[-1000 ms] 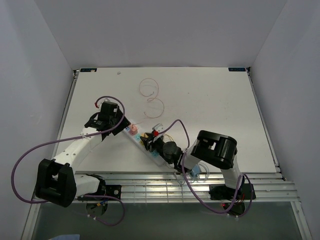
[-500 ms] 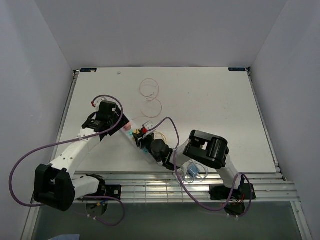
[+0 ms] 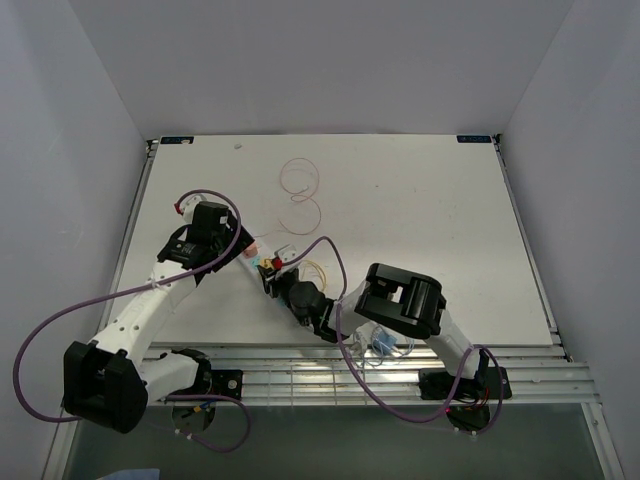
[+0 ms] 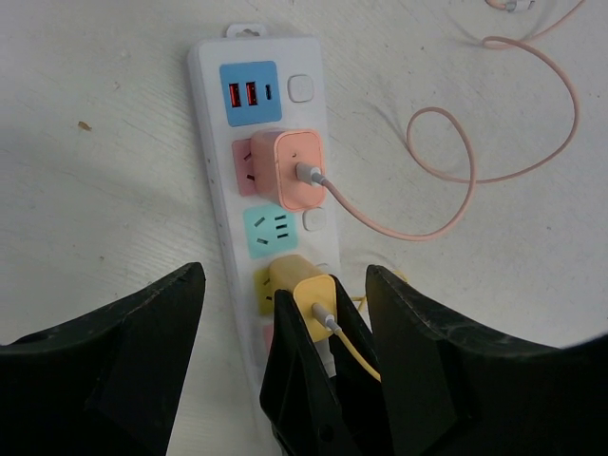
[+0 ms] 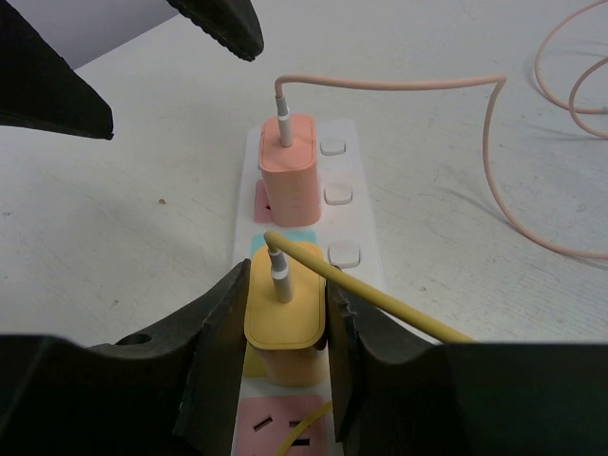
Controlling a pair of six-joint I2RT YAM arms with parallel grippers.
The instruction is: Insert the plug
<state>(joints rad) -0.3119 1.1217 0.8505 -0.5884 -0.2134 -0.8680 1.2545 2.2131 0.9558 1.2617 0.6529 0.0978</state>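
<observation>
Right hand [image 5: 282, 313] clamps the yellow plug [image 4: 306, 290], apparently nearly seated in the power strip [image 4: 209, 142] beside 1 pink plug [image 4: 290, 169]. Left hand [image 3: 232, 246] hovers wide open, empty. Likely left: final press, release.

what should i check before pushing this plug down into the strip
1. right claw shut on the yellow plug: ok
2. plug lined up over the yellow socket of the power strip: ok
3. plug fully seated: cannot tell, its base is hidden
4. left claw open, gripping nothing: ok
5. yellow cable clear of the pink plug: ok
</observation>
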